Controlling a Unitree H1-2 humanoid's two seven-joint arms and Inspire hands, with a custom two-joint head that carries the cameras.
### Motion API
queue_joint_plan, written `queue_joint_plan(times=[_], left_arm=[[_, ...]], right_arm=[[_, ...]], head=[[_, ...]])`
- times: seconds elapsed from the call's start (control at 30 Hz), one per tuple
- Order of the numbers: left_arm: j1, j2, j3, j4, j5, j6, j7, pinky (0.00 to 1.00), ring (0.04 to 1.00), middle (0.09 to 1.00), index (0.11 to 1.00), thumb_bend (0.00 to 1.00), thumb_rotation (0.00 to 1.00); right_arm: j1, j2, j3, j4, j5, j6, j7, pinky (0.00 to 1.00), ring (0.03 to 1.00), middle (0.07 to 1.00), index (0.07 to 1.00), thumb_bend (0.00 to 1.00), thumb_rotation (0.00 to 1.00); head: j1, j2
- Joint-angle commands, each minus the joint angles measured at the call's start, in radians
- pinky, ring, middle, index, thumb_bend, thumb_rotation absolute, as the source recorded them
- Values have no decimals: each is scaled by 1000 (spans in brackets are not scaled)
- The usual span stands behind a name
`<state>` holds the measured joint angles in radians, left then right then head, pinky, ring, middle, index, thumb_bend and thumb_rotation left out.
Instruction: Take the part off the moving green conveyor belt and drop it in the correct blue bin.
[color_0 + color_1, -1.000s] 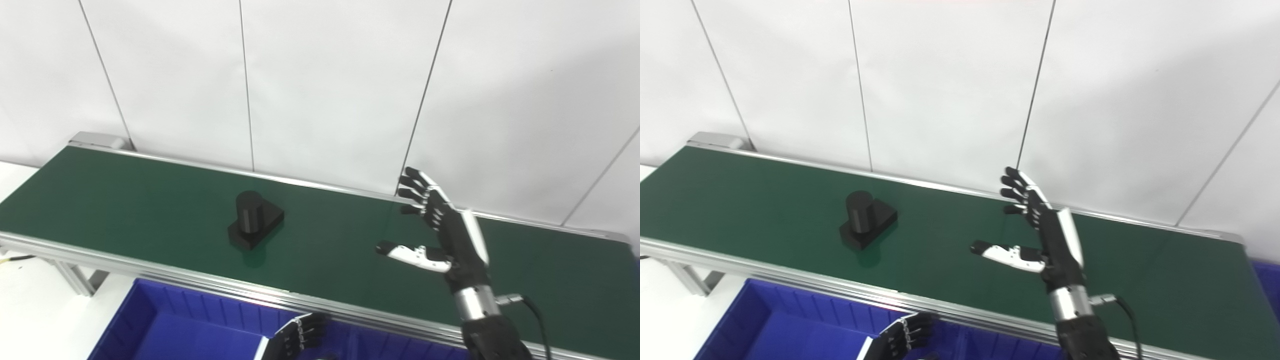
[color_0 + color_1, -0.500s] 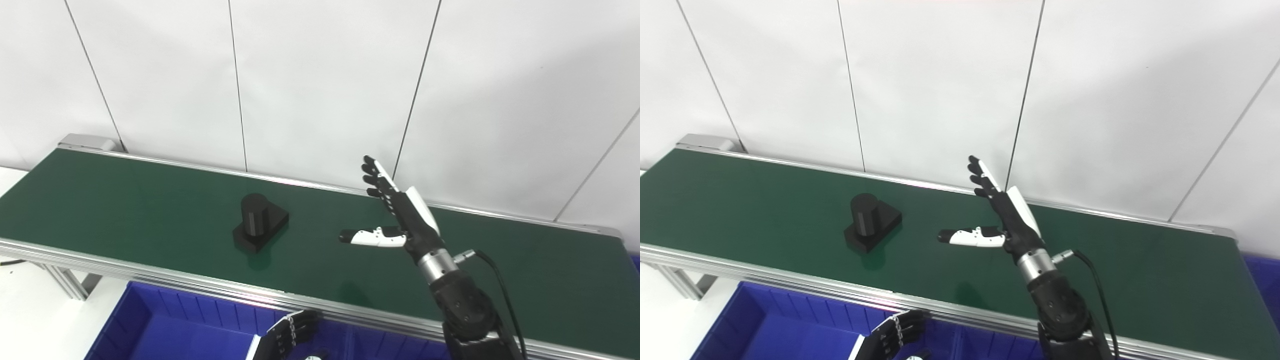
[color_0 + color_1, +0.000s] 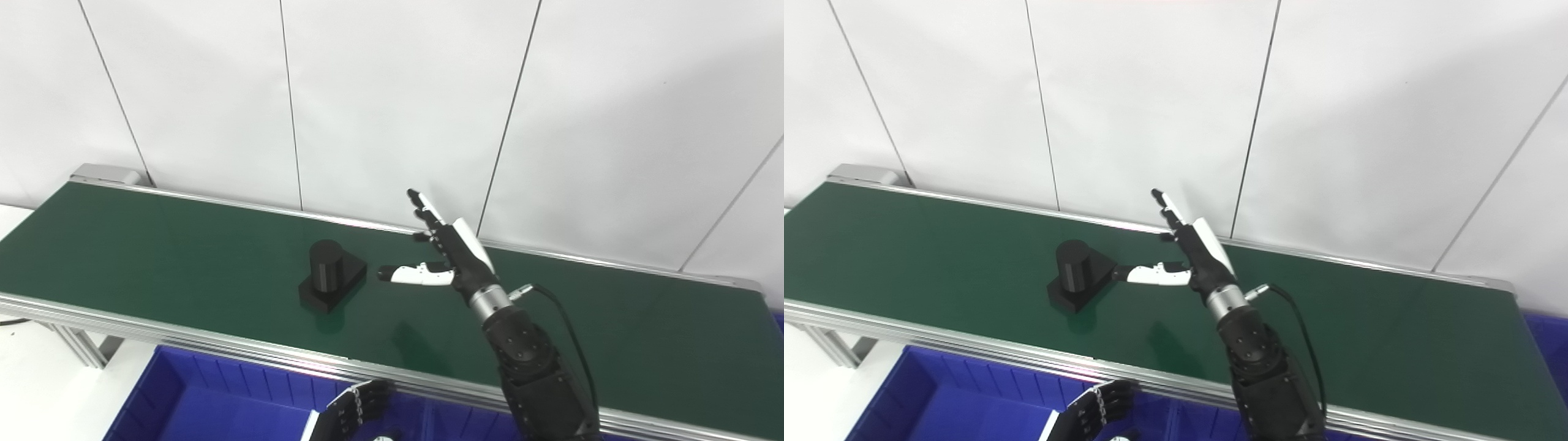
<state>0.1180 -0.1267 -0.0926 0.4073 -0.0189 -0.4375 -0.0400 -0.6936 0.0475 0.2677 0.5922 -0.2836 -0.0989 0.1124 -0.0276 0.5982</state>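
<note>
1. Compared with a second ago, the right hand (image 3: 450, 254) has reached farther out over the green conveyor belt (image 3: 184, 257) and leftward, closing most of the gap to the part (image 3: 332, 275); its thumb tip now lies just beside the part's right corner, where before it was well apart.
2. The part has also travelled a little to the right along the belt since then.
3. The right hand is spread wide and holds nothing: fingers (image 3: 424, 208) stretched up and away toward the wall, thumb pointing left at the part.
4. Whether the thumb touches the part cannot be told; in the right eye view the tip overlaps the base's edge.
5. The part sits on the belt near its middle, a black flat block with an upright cylinder on the left end.
6. The block's long axis runs diagonally, from near-left to far-right; the cylinder's axis is vertical.
7. The left hand (image 3: 355, 410) stays low over the blue bin (image 3: 202, 404) at the bottom edge, fingers curled, gripping nothing visible.
</note>
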Motion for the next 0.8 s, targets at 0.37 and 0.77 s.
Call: queue_joint_plan(times=[0.37,0.77], left_arm=[[-6,-12,1,-31,6,-32,-6,749,727,736,722,586,0],[-1,-8,-2,-49,19,-32,12,777,743,759,734,595,0]], right_arm=[[-90,60,12,127,-12,-95,-68,765,983,1000,1000,982,403],[-110,79,38,250,-53,-155,-122,895,981,1000,1000,1000,406]], head=[[7,6],[17,7]])
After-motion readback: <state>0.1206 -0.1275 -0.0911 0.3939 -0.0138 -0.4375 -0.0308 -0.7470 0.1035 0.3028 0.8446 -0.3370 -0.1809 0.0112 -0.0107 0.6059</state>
